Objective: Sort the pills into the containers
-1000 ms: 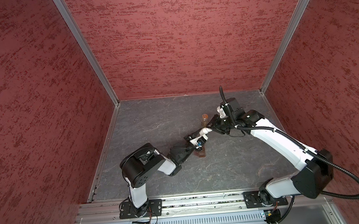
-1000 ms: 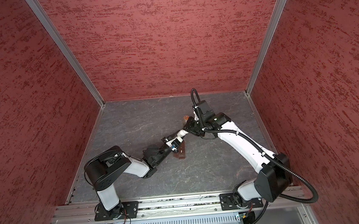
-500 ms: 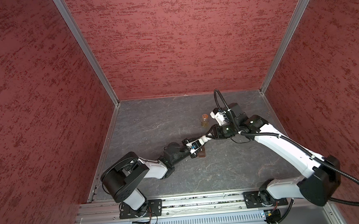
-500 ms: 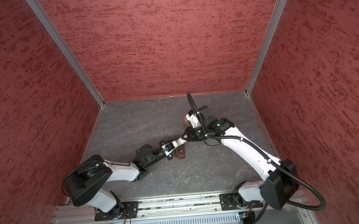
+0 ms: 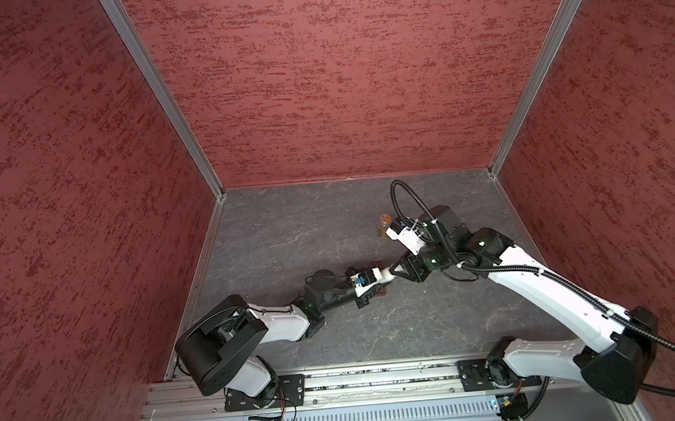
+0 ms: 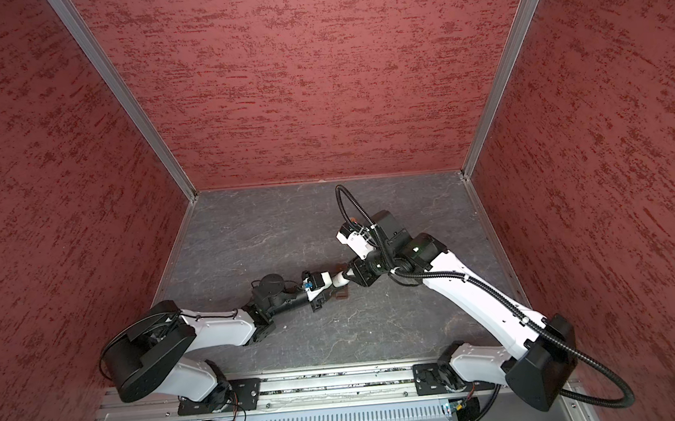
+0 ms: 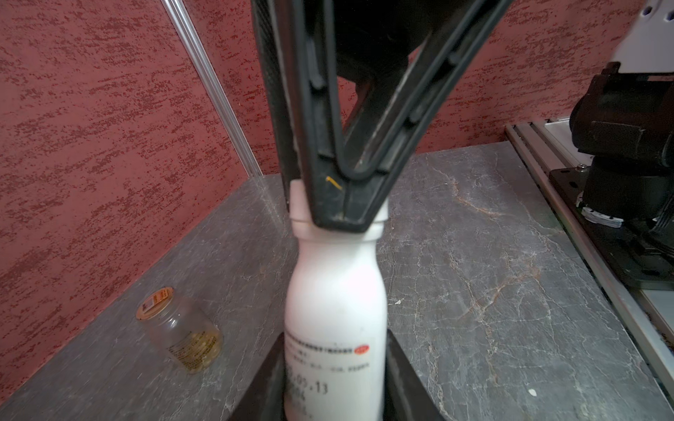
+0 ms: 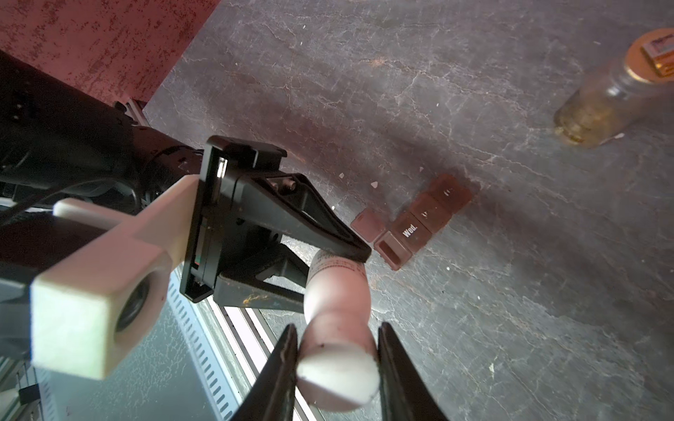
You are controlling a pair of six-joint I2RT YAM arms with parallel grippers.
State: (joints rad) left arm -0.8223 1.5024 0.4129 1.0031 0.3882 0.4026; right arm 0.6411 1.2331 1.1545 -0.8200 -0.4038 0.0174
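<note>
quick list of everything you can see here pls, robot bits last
white bottle: one, white with a printed label, held off the table between both tools
amber bottle: one, clear amber with an orange cap, standing on the table, apart from the rest
containers: one strip, dark brown with white marks, flat on the table; one lid open beside "Wed."
table: one, grey marbled, floor of the cell
walls: three, mottled red, around the table
rail: one, silver, front edge, under both arm bases
left tool: one, black, shut on the white bottle's body
right tool: one, black, shut on the white bottle's cap
</note>
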